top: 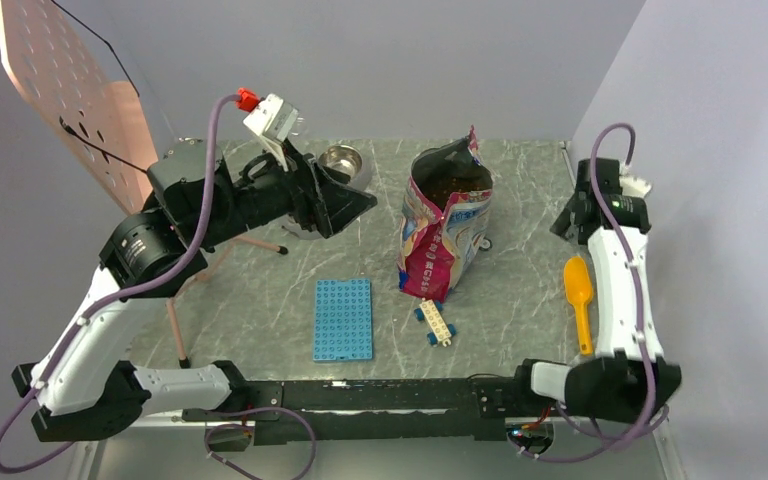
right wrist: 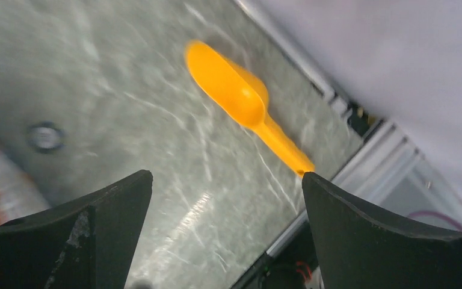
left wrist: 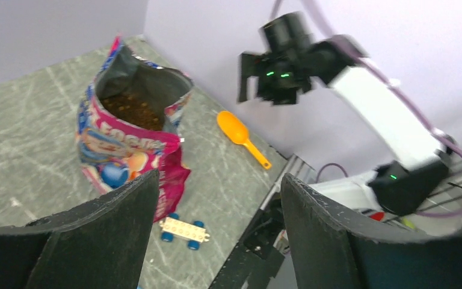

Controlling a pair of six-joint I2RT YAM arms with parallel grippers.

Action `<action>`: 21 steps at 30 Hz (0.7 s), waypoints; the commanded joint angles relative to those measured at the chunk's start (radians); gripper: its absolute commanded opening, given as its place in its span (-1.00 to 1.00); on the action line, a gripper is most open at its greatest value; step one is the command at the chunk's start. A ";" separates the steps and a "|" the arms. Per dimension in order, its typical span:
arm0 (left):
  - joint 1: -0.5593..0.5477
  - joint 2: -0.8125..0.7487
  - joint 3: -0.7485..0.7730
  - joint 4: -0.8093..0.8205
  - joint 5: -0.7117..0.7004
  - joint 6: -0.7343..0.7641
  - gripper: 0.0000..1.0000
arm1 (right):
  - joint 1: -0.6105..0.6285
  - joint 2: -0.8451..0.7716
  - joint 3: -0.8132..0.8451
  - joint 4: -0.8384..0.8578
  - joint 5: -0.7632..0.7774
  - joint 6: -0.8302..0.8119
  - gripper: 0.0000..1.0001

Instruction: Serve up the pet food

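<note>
Two grippers: left gripper (left wrist: 219, 176) and right gripper (right wrist: 225, 176) are both standing open, empty.
Bag (top: 440, 240): is standing open on counter (top: 260, 290), holding pet food (top: 452, 183).
Scoop (top: 579, 295): is lying empty.

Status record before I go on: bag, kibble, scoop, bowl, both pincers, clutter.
bag: upright, top open, mid-table
pet food: brown kibble inside the bag
scoop: flat on the table, right of the bag, empty, untouched
steel bowl: far side, partly hidden by the left arm
left pincer: open, empty
right pincer: open, empty, above the scoop
clutter: blue baseplate, toy brick car, in front of the bag
</note>
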 commanded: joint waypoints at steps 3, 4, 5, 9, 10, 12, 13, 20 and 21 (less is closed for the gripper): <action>-0.017 -0.079 -0.134 0.205 0.231 -0.062 0.59 | -0.279 0.032 -0.260 0.159 -0.258 -0.054 1.00; -0.020 -0.107 -0.186 0.258 0.241 -0.076 0.60 | -0.320 0.033 -0.291 0.188 -0.277 -0.062 1.00; -0.020 -0.128 -0.219 0.286 0.244 -0.096 0.62 | -0.343 0.042 -0.310 0.201 -0.270 -0.065 1.00; -0.023 -0.109 -0.150 0.209 0.291 -0.110 0.61 | -0.392 0.076 -0.336 0.264 -0.224 -0.081 1.00; -0.024 -0.105 -0.135 0.190 0.299 -0.098 0.61 | -0.410 0.090 -0.340 0.281 -0.236 -0.083 0.99; -0.025 -0.114 -0.135 0.174 0.289 -0.080 0.60 | -0.449 0.119 -0.365 0.317 -0.268 -0.086 0.94; -0.026 -0.120 -0.141 0.175 0.282 -0.077 0.60 | -0.478 0.133 -0.384 0.340 -0.305 -0.096 0.87; -0.025 -0.137 -0.153 0.193 0.303 -0.099 0.60 | -0.580 0.215 -0.399 0.490 -0.597 -0.104 0.65; -0.024 -0.140 -0.158 0.197 0.299 -0.100 0.60 | -0.580 0.237 -0.395 0.492 -0.590 -0.102 0.64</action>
